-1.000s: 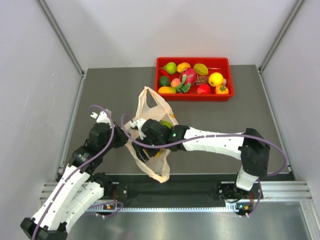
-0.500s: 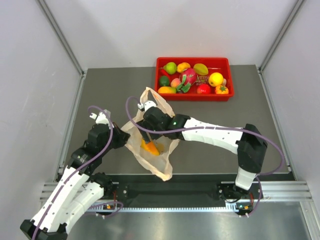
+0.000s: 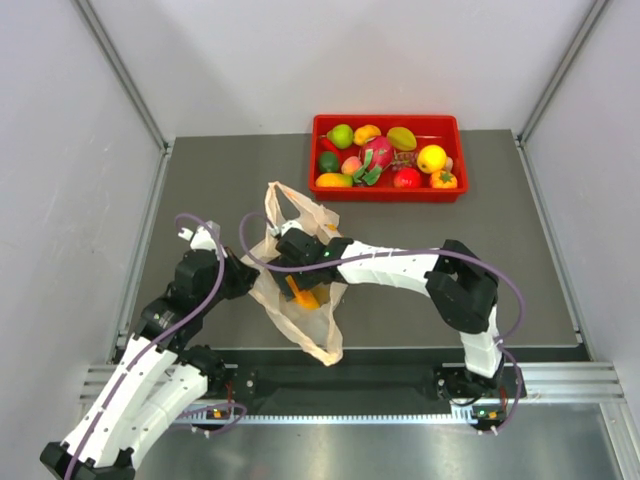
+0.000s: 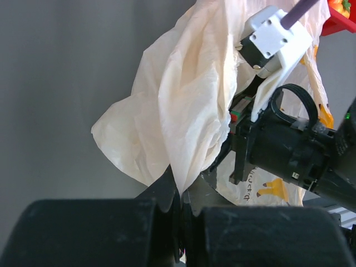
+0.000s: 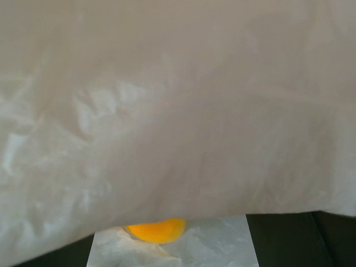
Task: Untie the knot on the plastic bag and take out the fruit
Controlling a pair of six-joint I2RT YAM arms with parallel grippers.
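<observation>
The plastic bag (image 3: 318,318) lies crumpled in the middle of the table, with one handle loop (image 3: 283,196) standing up at its far end. No knot shows. My left gripper (image 3: 250,276) is shut on the bag's left edge; in the left wrist view the jaws (image 4: 183,203) pinch a fold of the bag (image 4: 183,100). My right gripper (image 3: 297,275) is inside the bag's mouth. An orange-yellow fruit (image 3: 303,296) lies close by its fingers. In the right wrist view plastic (image 5: 178,111) fills the frame, the orange fruit (image 5: 156,230) shows below, and the dark fingers (image 5: 300,239) stand wide apart.
A red tray (image 3: 386,193) with several toy fruits stands at the back right. The right gripper's black body (image 4: 289,153) sits close in front of my left gripper. Metal rails run along the table's sides and front edge.
My right gripper has moved down and deeper into the bag, its elbow swinging in. The bag's top has shifted left. The green fruit seen a second ago no longer shows. The left gripper holds still.
</observation>
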